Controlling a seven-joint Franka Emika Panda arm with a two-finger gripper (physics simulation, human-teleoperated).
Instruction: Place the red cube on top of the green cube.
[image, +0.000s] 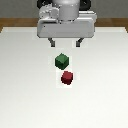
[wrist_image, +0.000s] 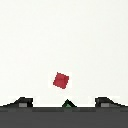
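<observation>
white table (image: 25, 90), wooden floor strip (image: 15, 22)

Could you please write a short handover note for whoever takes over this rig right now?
Gripper: open, empty, raised above the table, behind both cubes.
Red cube: on the table, free, not yet grasped.
Green cube: on the table between the gripper and the red cube, close to it, apparently not touching; nothing on top.
Done: nothing yet.
Left: grasp the red cube, lift it, set it on the green cube.

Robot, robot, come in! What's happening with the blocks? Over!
Gripper open, empty, above the table. Red cube beside green cube, not stacked. Nothing in the way.
</observation>
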